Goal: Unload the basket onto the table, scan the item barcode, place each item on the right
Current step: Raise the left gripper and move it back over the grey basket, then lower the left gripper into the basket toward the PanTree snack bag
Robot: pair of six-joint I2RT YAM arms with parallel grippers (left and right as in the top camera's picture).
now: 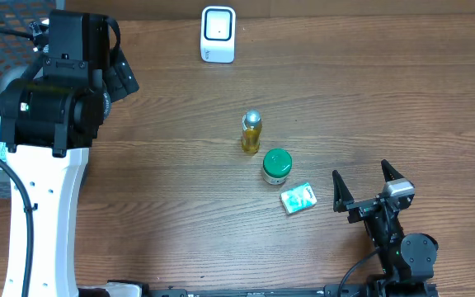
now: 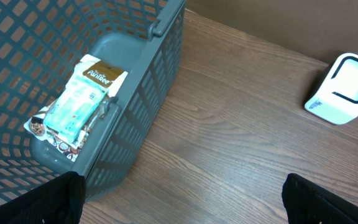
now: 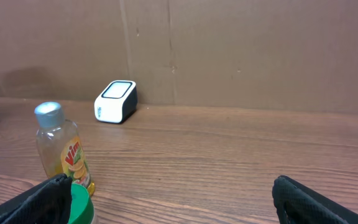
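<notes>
I see my left tool (image 2: pixel 182 186) released, by the basket (image 2: pixel 143 87). My right tool (image 1: pixel 359 176) is spread wide and empty, near the packet (image 1: pixel 298 198) and well apart from the scanner (image 1: pixel 218 35).

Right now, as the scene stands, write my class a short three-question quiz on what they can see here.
1. True or false: the yellow bottle stands upright next to the green-lidded jar.
2. Which item lies nearest the right gripper? A) yellow bottle B) green-lidded jar C) teal packet
3. In a few words: what lies inside the basket?

Key: 1 true. 2 C. 3 a snack packet.
</notes>
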